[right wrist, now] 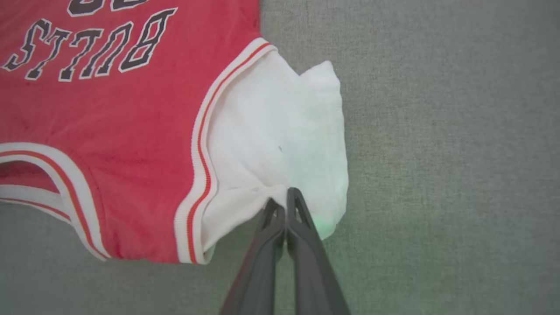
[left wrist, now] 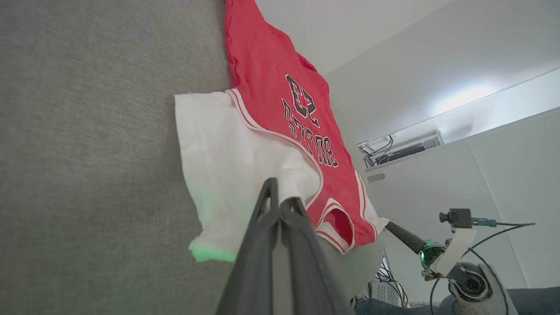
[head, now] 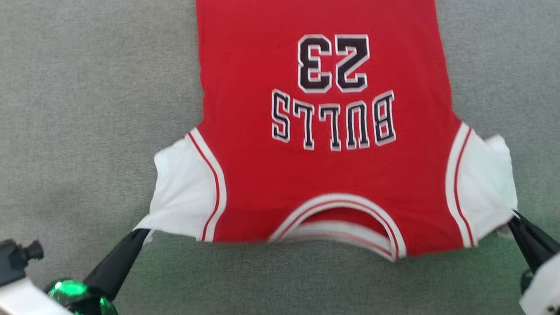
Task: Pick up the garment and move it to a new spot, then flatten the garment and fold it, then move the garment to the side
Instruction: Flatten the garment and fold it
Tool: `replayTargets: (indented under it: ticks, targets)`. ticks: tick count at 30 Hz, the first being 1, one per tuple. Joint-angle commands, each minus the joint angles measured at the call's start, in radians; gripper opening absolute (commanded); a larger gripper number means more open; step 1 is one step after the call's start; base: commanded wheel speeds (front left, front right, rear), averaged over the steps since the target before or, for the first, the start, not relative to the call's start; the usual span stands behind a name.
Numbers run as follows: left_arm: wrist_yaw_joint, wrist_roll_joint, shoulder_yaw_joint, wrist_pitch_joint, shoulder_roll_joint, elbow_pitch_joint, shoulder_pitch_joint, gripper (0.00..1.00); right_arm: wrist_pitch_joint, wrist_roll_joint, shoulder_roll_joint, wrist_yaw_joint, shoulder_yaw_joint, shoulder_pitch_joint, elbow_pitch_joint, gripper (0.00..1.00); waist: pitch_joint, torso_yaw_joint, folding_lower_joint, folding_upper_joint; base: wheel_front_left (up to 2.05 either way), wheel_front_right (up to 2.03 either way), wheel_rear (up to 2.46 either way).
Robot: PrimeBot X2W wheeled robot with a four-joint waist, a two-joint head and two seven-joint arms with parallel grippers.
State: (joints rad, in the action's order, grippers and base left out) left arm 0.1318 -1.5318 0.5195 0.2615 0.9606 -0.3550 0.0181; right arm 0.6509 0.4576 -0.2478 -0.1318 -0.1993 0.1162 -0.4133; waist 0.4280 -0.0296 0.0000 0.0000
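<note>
Although its hem runs off the top of the head view, the garment [head: 323, 175] [left wrist: 262, 65] [right wrist: 109, 109] lies spread front-up on the grey fabric-covered counter [head: 87, 109], with its collar [head: 341, 218] turned toward the robot. The black-and-white number 23 [head: 334, 63] and the word BULLS [head: 332, 120] therefore read upside down in the head view. Its red body looks mostly smooth. The two white sleeves fan out to either side, each edged where it joins the body with thin red-and-white stripe trim.

The sleeve on the robot's left [head: 183, 192] is drawn to a point at its near corner, where the left claw [head: 142, 232] [left wrist: 280, 197] has its two dark fingers pressed together on the white cloth. The sleeve on the robot's right [head: 485, 183] is puckered at its near corner in the same way, and there the right claw [head: 514, 216] [right wrist: 284, 197] is clamped on the fabric, fingers together.

A green glow tints the cloth beside each grip, and a green light [head: 72, 291] shines on the left wrist. In the left wrist view the right claw [left wrist: 389, 224] reaches up to the far sleeve corner, with pale walls and loose cables behind it.
</note>
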Motion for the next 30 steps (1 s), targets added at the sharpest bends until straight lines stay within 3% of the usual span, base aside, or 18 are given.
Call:
replayTargets:
  ticks: [1,7,17,18,19,20,21,26,30]
  targets:
    - [-0.002,-0.007,-0.028,0.005,0.002,-0.031,0.044,0.0,0.014,0.018,0.015,0.002,-0.026,0.039,-0.039,0.0,0.002,0.008,0.0,0.0,0.0,0.0,0.0]
    - [-0.002,0.032,-0.013,0.005,0.002,-0.036,0.058,0.0,0.021,0.015,0.023,0.002,-0.033,0.04,-0.06,0.0,0.006,0.013,0.0,0.0,0.0,0.0,0.0]
    - [-0.002,0.081,0.148,-0.008,-0.064,0.087,-0.102,0.0,0.004,-0.046,-0.024,0.001,0.086,-0.053,0.114,0.01,0.019,0.02,0.0,0.0,0.0,0.0,0.0]
    - [-0.002,0.083,0.158,-0.008,-0.063,0.092,-0.11,0.0,-0.005,-0.05,-0.025,0.001,0.091,-0.058,0.121,0.29,0.023,0.021,0.0,0.0,0.0,0.0,0.0]
    - [-0.002,0.083,0.167,-0.006,-0.062,0.095,-0.119,0.0,-0.01,-0.054,-0.026,0.001,0.092,-0.06,0.124,0.49,0.027,0.023,0.0,0.0,0.0,0.0,0.0]
    - [-0.002,0.082,0.173,-0.005,-0.061,0.096,-0.124,0.0,-0.008,-0.057,-0.03,0.001,0.091,-0.059,0.123,0.93,0.032,0.025,0.0,0.0,0.0,0.0,0.0]
    - [-0.002,0.082,0.179,-0.003,-0.059,0.098,-0.129,0.0,-0.007,-0.058,-0.034,0.001,0.086,-0.058,0.116,1.0,0.036,0.027,0.0,0.0,0.0,0.0,0.0]
    - [-0.002,0.085,0.202,0.003,-0.049,0.08,-0.157,0.0,0.03,-0.048,-0.051,0.001,0.004,-0.097,0.009,1.0,0.06,0.048,0.0,0.0,0.0,0.0,0.0]
    - [-0.002,0.096,0.209,0.004,-0.042,0.052,-0.186,0.0,0.118,-0.064,-0.09,0.002,-0.054,-0.231,-0.062,1.0,0.097,0.066,0.0,0.0,0.0,0.0,0.0]
